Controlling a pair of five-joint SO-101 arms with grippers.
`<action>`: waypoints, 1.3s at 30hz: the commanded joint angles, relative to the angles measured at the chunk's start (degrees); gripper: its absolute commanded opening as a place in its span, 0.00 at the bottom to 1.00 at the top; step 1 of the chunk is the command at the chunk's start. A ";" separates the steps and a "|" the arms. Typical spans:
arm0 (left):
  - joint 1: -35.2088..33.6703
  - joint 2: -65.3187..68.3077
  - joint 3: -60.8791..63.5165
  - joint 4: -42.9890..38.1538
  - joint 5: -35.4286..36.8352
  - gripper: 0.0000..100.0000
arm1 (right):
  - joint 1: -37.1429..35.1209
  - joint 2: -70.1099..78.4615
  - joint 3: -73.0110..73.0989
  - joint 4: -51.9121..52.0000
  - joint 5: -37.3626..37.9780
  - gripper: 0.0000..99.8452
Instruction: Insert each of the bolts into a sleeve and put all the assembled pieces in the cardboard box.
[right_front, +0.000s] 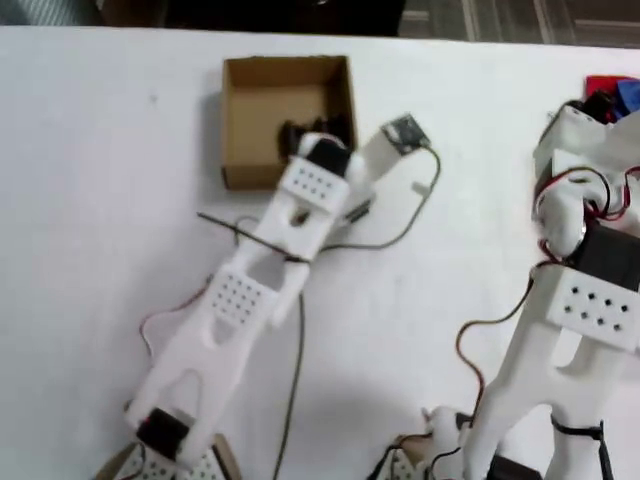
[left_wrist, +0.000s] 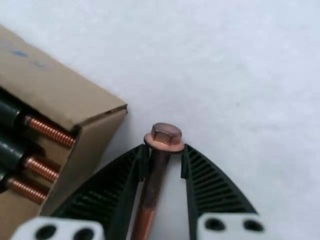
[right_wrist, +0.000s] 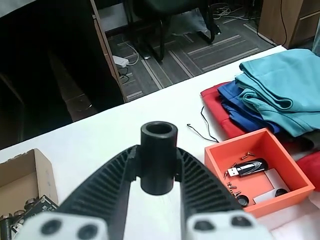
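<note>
Bolt (left_wrist: 155, 185) sits clamped between your left gripper's (left_wrist: 165, 150) jaws, just beside the cardboard box (left_wrist: 65, 97), where assembled pieces (left_wrist: 37, 167) lie. Your right gripper (right_wrist: 158, 152) is closed around the black sleeve (right_wrist: 158, 165), open end toward its camera.

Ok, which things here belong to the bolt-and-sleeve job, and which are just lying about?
Job: bolt in the left gripper; sleeve in the right gripper; cardboard box; assembled pieces inside it.
Lying about: orange tray, USB stick in it, folded cloths.
</note>
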 joint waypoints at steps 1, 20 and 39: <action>-0.26 -0.26 -1.36 -0.44 0.35 0.14 | 0.57 -0.40 -2.99 -1.45 -0.35 0.02; -0.53 -0.35 -2.15 7.21 0.18 0.02 | 0.57 -0.40 -2.99 -1.45 -0.35 0.02; 5.27 -3.69 -3.91 15.47 7.30 0.02 | 3.38 -0.48 -3.08 -2.95 -0.35 0.02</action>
